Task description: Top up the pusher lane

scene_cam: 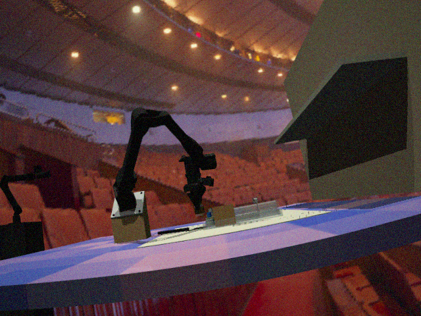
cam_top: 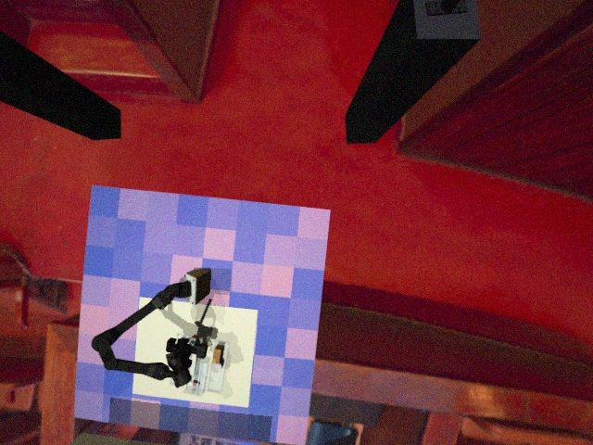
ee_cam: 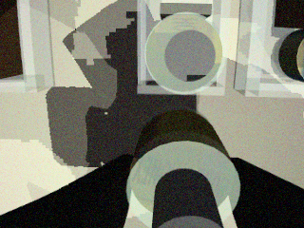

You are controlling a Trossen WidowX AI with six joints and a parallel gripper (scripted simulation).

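Wrist view gives me the clearest read: my gripper is clamped on the loose jar, a pale translucent cylinder with a grey lid and an olive-brown band behind it, held between the dark fingers that fill the lower corners. Straight ahead of it stands the matching jar, same pale body and grey lid, sitting between the two translucent side walls of the sprung lane. The two jars look apart, with bare pale mat between them. At the right edge I can see part of another round, darker thing in the neighbouring slot; I cannot tell what it is.

From the exterior camera the arm arches over from its tan pedestal and points the gripper down near the near end of the clear lane unit, beside a brown box. A small blue-topped item sits just by the fingers.

The top camera shows the arm bent round over the white mat on the checkered table, with the wrist at the lane unit.
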